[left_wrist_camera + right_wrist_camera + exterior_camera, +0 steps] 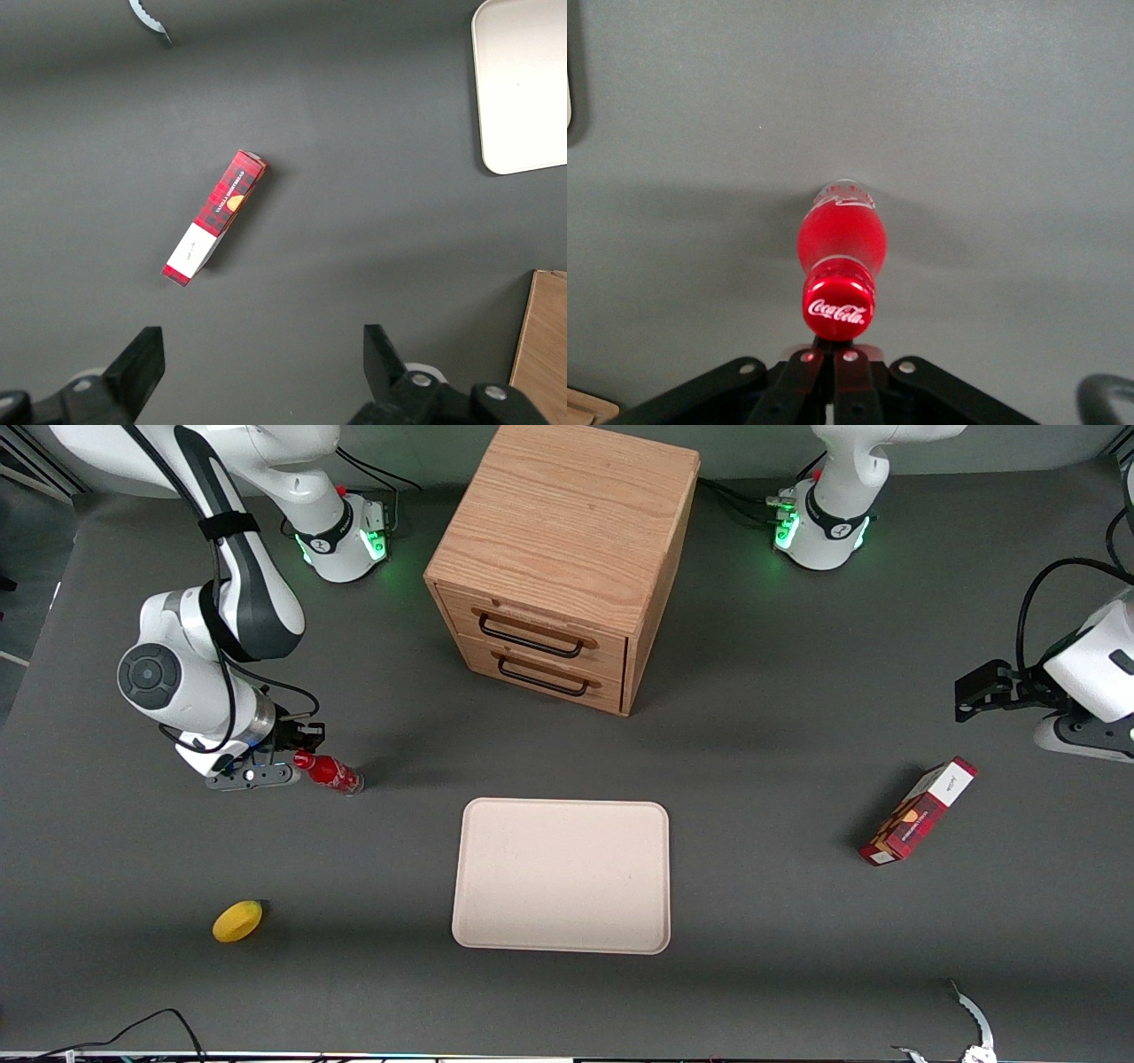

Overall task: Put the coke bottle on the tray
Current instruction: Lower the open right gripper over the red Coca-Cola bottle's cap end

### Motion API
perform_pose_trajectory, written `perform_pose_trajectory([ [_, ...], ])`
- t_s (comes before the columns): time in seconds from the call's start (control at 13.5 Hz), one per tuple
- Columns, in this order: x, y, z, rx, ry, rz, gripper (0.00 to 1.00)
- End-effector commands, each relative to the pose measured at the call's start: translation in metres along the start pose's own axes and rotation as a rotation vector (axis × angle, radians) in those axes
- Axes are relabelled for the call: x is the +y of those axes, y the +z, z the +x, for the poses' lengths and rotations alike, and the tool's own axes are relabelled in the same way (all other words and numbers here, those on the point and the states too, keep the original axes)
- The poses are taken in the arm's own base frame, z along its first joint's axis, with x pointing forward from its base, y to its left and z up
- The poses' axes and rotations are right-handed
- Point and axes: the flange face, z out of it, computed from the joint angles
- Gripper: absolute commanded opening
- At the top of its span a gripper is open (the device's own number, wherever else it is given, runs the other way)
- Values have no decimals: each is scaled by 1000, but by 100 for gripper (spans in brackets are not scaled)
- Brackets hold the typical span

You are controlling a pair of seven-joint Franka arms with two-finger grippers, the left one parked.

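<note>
gripper [299,755] fingers closed, gripping nothing, beside cap | coke bottle [330,772] on table | tray [562,875] apart

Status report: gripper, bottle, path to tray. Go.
Right gripper shut beside small red coke bottle, working arm's end. Pale beige rectangular tray bare, bottle not yet on it. Nothing between them.

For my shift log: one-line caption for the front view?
Right arm's hand at the coke bottle's cap, beside the bare tray.
</note>
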Motion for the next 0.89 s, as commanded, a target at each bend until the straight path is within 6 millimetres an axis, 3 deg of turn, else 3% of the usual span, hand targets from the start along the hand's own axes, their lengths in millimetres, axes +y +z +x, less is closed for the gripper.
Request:
perform_pose_trajectory([
  [0.0, 3, -19, -4, 29, -25, -13, 0],
  [0.15, 2, -35, -2, 16, -36, -16, 0],
  [0.22, 2, -42, -1, 5, -35, -15, 31],
  [0.3, 3, -47, 1, -1, -37, -17, 98],
  [0.52, 3, -85, 8, -24, -31, -17, 100],
  [0.81, 0, -192, 15, -27, -26, -20, 100],
])
